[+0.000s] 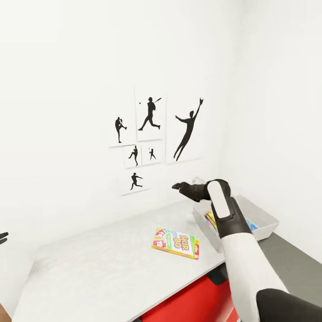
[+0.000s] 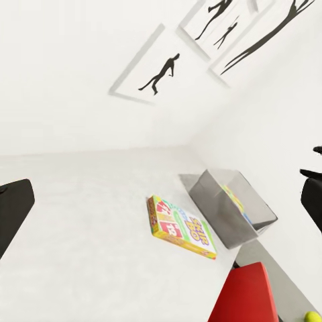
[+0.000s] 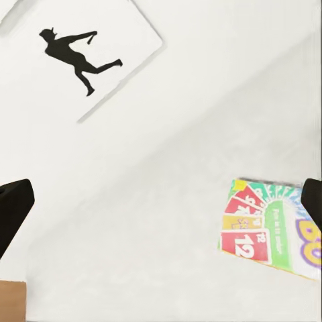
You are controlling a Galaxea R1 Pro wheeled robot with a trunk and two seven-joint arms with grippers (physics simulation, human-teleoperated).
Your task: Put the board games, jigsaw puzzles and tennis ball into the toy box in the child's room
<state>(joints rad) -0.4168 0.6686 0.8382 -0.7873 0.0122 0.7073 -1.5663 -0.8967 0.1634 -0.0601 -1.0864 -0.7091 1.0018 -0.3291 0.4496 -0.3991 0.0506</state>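
Note:
A green-white Skip-Bo board game (image 1: 175, 243) lies flat on the white table (image 1: 98, 264), just left of the toy box (image 1: 264, 218), a light grey bin holding colourful flat pieces. My right gripper (image 1: 177, 185) hovers open and empty above the table, behind the game and beside the bin. In the right wrist view its fingers (image 3: 13, 216) spread wide, with the board game (image 3: 268, 229) below. My left gripper (image 1: 2, 237) stands open at the table's far left. From the left wrist I see the board game (image 2: 181, 227), the toy box (image 2: 231, 204) and the tennis ball (image 2: 312, 317).
A red chair (image 1: 197, 299) is tucked under the table's front edge. A lower dark grey section (image 1: 297, 264) joins the table on the right. Baseball silhouette pictures (image 1: 152, 134) hang on the white wall behind. Walls close the corner by the bin.

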